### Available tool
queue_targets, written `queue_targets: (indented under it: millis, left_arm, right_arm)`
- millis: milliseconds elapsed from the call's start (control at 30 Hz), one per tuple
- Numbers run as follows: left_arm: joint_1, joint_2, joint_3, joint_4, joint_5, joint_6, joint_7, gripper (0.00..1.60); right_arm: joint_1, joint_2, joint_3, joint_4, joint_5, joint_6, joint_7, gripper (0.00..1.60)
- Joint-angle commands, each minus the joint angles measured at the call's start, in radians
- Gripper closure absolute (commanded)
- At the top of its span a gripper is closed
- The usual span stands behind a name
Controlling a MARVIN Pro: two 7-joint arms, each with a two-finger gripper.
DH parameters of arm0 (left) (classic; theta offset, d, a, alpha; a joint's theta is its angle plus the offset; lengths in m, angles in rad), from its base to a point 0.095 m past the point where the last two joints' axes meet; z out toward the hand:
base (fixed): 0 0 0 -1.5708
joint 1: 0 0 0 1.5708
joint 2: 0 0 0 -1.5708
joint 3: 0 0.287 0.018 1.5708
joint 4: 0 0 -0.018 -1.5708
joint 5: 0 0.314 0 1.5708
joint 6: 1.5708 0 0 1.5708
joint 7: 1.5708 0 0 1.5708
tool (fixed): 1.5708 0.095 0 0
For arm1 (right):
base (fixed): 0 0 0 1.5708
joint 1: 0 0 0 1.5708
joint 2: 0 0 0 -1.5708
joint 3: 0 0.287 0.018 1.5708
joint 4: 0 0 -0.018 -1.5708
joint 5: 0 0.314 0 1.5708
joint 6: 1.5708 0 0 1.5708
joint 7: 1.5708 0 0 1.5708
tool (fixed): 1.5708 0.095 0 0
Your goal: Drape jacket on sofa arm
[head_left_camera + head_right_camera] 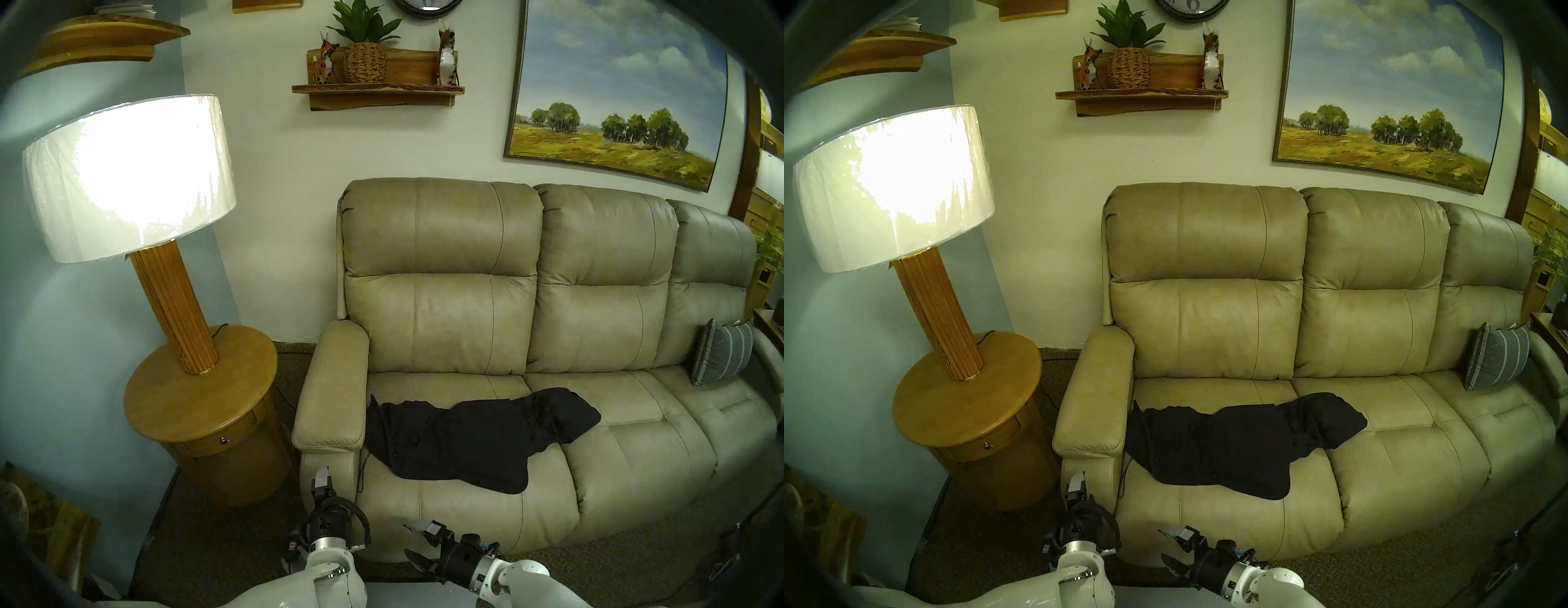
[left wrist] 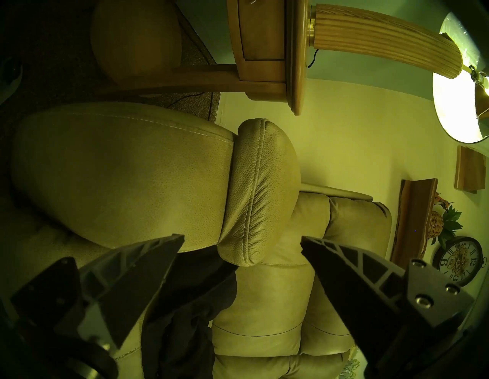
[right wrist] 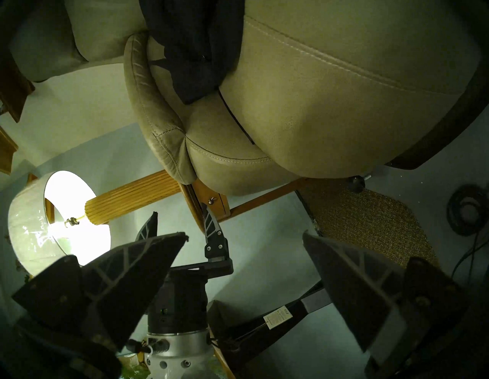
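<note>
Head stereo left: the jacket – plain black, soft, rumpled – lies across the sofa seat, its edge against the sofa arm. Head stereo right: left tool and right tool hover before the sofa, holding nothing. Left wrist: fingers spread wide, a clock with Roman numerals behind. Right wrist: fingers wide too – a small tag, unreadable.

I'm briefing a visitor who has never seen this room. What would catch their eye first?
Probably the glowing lamp on the round wooden side table at the left, beside the sofa arm. Next, the black jacket sprawled across the beige sofa's seat cushions, right next to that arm. A big landscape painting hangs on the wall above.
</note>
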Motion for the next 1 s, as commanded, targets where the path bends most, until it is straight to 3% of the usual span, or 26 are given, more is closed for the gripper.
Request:
queue_targets:
  millis: [0, 133, 233, 500, 667, 767, 967]
  left_arm:
    - [0.000, -0.001, 0.000, -0.004, 0.002, -0.001, -0.004, 0.00]
    - [0.000, -0.001, -0.001, -0.003, 0.003, 0.000, -0.002, 0.00]
    - [0.000, -0.001, -0.001, -0.003, 0.003, 0.001, -0.002, 0.00]
    - [0.000, -0.002, -0.002, -0.003, 0.004, 0.001, -0.001, 0.00]
    - [0.000, -0.002, -0.003, -0.002, 0.005, 0.002, -0.001, 0.00]
    - [0.001, -0.002, -0.003, -0.003, 0.006, 0.002, -0.001, 0.00]
    - [0.001, -0.002, -0.004, -0.002, 0.007, 0.002, 0.000, 0.00]
  right_arm:
    - [0.105, -0.114, -0.012, 0.026, -0.004, -0.081, -0.061, 0.00]
    - [0.163, -0.161, 0.001, 0.063, -0.001, -0.148, -0.114, 0.00]
    - [0.172, -0.160, -0.005, 0.062, 0.002, -0.175, -0.134, 0.00]
    - [0.247, -0.207, 0.005, 0.165, -0.010, -0.323, -0.175, 0.00]
    - [0.269, -0.226, 0.021, 0.215, -0.036, -0.424, -0.172, 0.00]
    - [0.290, -0.239, 0.028, 0.254, -0.006, -0.482, -0.161, 0.00]
    - [0.340, -0.268, 0.053, 0.309, 0.035, -0.523, -0.151, 0.00]
